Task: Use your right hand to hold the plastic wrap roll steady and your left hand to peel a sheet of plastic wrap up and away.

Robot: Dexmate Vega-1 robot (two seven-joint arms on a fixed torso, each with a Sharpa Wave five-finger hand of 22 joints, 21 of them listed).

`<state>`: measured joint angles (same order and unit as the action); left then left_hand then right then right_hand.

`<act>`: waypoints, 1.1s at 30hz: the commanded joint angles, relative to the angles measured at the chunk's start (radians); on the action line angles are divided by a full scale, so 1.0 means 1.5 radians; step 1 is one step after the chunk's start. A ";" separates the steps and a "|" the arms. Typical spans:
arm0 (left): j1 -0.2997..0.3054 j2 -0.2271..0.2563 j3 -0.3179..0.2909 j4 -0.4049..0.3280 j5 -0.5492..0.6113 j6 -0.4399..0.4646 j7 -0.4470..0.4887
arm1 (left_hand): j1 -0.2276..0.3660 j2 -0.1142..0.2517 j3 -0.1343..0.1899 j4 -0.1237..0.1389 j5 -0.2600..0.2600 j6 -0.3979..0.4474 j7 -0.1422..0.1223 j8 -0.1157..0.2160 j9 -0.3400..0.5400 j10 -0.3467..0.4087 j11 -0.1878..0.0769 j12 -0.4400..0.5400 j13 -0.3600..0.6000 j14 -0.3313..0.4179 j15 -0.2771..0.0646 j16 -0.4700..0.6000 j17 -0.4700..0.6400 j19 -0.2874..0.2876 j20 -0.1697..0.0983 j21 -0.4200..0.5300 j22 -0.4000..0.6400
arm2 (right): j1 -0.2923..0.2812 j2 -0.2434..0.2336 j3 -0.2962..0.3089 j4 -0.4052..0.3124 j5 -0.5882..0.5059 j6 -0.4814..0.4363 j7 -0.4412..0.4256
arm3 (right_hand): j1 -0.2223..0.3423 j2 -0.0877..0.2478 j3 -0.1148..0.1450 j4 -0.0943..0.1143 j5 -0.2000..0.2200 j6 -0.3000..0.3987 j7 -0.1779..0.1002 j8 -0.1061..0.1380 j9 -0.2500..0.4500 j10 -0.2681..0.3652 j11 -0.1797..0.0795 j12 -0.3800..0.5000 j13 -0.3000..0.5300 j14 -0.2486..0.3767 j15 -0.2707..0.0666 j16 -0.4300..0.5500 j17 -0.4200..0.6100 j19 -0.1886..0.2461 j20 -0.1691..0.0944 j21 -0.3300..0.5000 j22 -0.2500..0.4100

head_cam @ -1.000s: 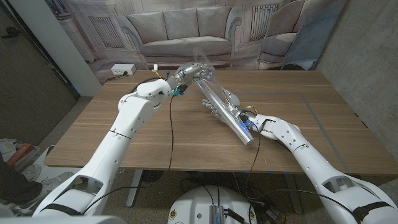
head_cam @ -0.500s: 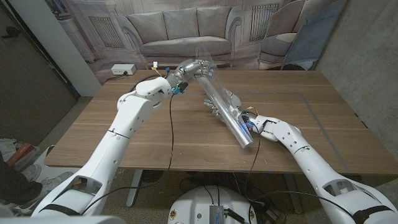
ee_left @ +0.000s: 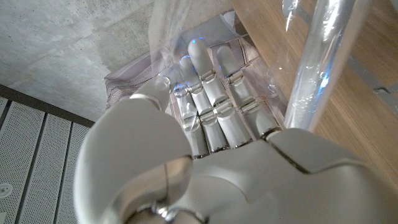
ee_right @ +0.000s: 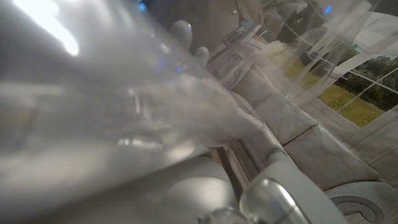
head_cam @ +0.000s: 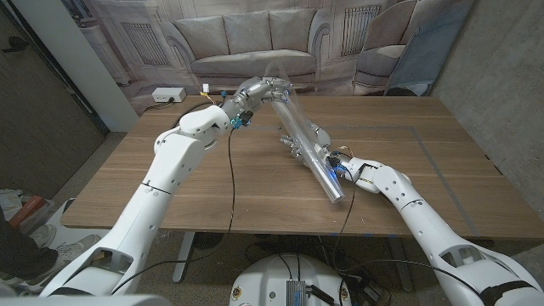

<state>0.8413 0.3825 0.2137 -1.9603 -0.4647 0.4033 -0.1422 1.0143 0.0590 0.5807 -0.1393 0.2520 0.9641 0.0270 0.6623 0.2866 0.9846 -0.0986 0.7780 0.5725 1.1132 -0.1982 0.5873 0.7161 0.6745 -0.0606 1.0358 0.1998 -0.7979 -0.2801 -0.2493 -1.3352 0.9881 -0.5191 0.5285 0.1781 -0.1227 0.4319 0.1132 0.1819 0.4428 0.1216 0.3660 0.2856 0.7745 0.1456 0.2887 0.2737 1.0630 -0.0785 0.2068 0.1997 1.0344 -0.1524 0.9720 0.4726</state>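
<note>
Roll: your long shiny roll of clear plastic wrap (head_cam: pixel 311 155) is held slantwise above the wooden counter (head_cam: pixel 212 183), running from its middle toward your right forearm; it also shows as a glossy tube (ee_left: pixel 314 62) in the left wrist view.
Right hand: your white right hand (head_cam: pixel 308 143) sits at the roll's middle with its fingers curled under it, gripping it; the right wrist view is mostly blur and glare, so how tightly it grips can't be judged.
Left hand: your white left hand (head_cam: pixel 262 88) is raised over the counter's far side, fingers (ee_left: pixel 205 93) closed together on the thin clear sheet (ee_left: pixel 171 37) of wrap.
Sheet: a faint film (head_cam: pixel 285 106) stretches from the roll up to your left hand.
</note>
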 commanded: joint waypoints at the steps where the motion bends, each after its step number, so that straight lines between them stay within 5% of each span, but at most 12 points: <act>1: 0.012 0.012 -0.006 -0.016 -0.015 -0.027 0.015 | 0.002 -0.005 0.009 0.000 0.004 0.018 0.014 0.024 0.079 0.025 -0.016 -0.001 0.000 0.008 -0.013 -0.005 0.004 -0.003 -0.016 0.006 -0.001 | 0.010 0.007 0.003 0.014 -0.002 -0.007 -0.011 | -0.003 0.002 0.001 -0.001 0.003 0.007 0.000 -0.002 0.003 0.002 0.004 0.001 0.002 -0.001 0.003 0.000 0.002 0.020 -0.026 -0.004 -0.001; 33: -0.021 0.030 0.010 -0.003 -0.041 -0.079 0.019 | -0.001 -0.010 0.018 0.002 0.010 0.018 0.014 0.022 0.081 0.029 -0.018 -0.009 0.005 0.011 -0.013 -0.013 0.020 -0.012 -0.018 0.029 -0.004 | 0.022 0.018 0.012 0.032 -0.002 -0.008 0.004 | -0.013 0.000 0.000 0.002 0.003 0.010 0.002 -0.004 0.003 0.004 0.005 0.003 0.002 0.000 0.004 0.000 0.001 0.023 -0.027 -0.007 -0.006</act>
<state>0.8245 0.4196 0.2214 -1.9673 -0.5147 0.3081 -0.1121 1.0077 0.0447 0.5980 -0.1376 0.2630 0.9642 0.0269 0.6819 0.2866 0.9898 -0.0933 0.7684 0.5808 1.1234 -0.2020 0.5692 0.7408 0.6638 -0.0605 1.0727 0.1905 -0.7690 -0.2559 -0.2372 -1.2883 0.9857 -0.5317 0.5290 0.1664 -0.1188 0.4319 0.1131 0.1819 0.4520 0.1233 0.3620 0.2855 0.7796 0.1471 0.2888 0.2738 1.0599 -0.0755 0.2068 0.1999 1.0412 -0.1518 0.9634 0.4634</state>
